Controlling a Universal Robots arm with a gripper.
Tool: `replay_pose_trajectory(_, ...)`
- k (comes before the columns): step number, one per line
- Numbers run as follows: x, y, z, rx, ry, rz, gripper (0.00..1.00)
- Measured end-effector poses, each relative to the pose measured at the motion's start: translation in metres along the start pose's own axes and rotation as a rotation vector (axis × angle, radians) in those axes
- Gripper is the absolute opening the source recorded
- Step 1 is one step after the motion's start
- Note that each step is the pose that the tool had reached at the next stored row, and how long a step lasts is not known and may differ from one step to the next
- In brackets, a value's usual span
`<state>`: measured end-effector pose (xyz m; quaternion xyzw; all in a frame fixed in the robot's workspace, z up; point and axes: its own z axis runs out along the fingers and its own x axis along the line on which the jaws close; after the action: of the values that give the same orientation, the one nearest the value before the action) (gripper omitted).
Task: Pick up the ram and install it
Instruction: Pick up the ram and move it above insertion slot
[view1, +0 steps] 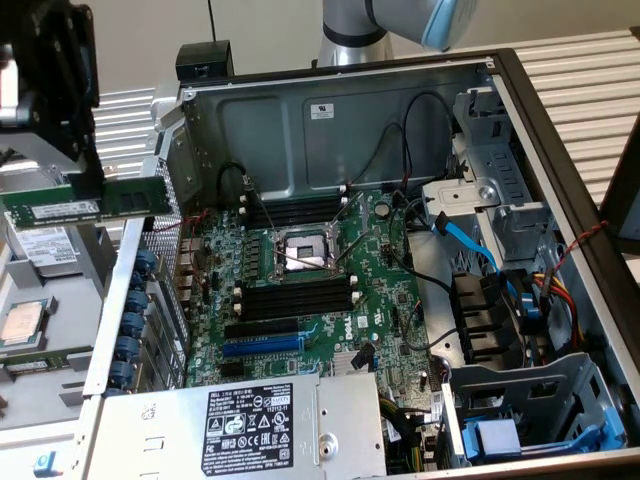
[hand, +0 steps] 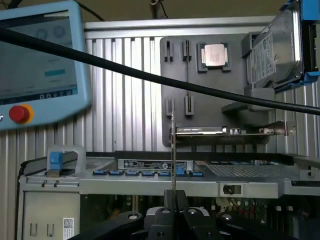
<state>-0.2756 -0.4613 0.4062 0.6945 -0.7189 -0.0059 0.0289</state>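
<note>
Ram look: the ram (view1: 85, 203) is showing as a long, narrow green stick, with a white label toward the exterior view's left and black chips toward its right.
Ram place: it is hanging level in the air, just outside the open computer case (view1: 300, 125), apart from the motherboard (view1: 330, 300).
Fingers: the gripper (hand: 173, 196) is pinching the ram edge-on, its fingers (hand: 182, 201) closed on the board.

Arm: silver robot arm (view1: 350, 30) with a pale-blue joint cap, upright at the far side.
Gripper: black metal gripper (view1: 88, 188), raised, pointing down.
Jaws: closed on the thin green ram stick (view1: 135, 197).
</note>
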Motion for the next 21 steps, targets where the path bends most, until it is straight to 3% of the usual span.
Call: replay_pose_trajectory(21,-0.003,-0.0952,-0.0048,-0.0001,0.0002,0.0,0.12)
